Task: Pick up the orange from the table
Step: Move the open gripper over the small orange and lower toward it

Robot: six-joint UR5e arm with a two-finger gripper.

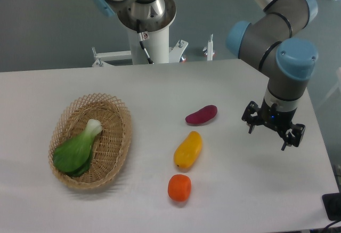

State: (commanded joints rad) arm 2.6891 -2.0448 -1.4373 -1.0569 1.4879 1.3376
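Note:
The orange (179, 187), small, glossy and red-orange, lies on the white table (160, 89) near its front edge, just below the yellow fruit. My gripper (268, 138) hangs above the table's right side, well to the right of the orange and farther back. Its two dark fingers stand apart with nothing between them, so it is open.
An elongated yellow fruit (188, 150) lies just behind the orange, and a purple-red oblong vegetable (201, 114) lies behind that. A wicker basket (114, 153) holding a green leafy vegetable (79, 150) sits at the left. The table's right edge runs close to the gripper.

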